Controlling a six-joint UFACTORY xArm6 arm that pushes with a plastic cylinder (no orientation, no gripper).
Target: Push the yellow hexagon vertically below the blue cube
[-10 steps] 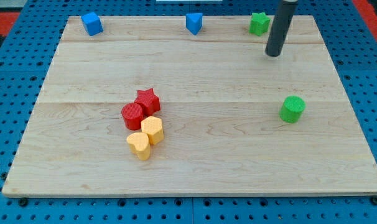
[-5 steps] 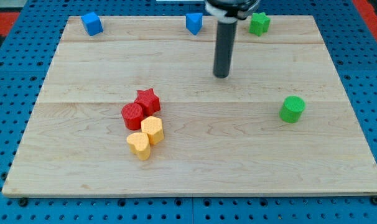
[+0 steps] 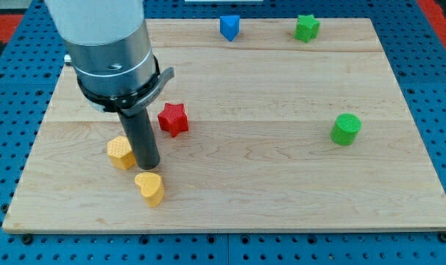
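Note:
The yellow hexagon [image 3: 121, 152] lies on the wooden board [image 3: 282, 177] at the lower left. My tip [image 3: 148, 165] stands just to its right, touching or nearly touching it. A yellow heart [image 3: 149, 188] lies just below the tip. A red star [image 3: 173, 118] sits up and to the right of the rod. The blue cube does not show; the arm's grey body [image 3: 109, 44] covers the board's top left corner. The red cylinder does not show either.
A blue block [image 3: 229, 26] and a green star [image 3: 307, 27] sit along the board's top edge. A green cylinder [image 3: 346, 129] stands at the right. Blue pegboard surrounds the board.
The rod swept from the top right down to the lower left. The yellow hexagon slid left, the yellow heart slid down and left, and the red cylinder and blue cube went out of sight.

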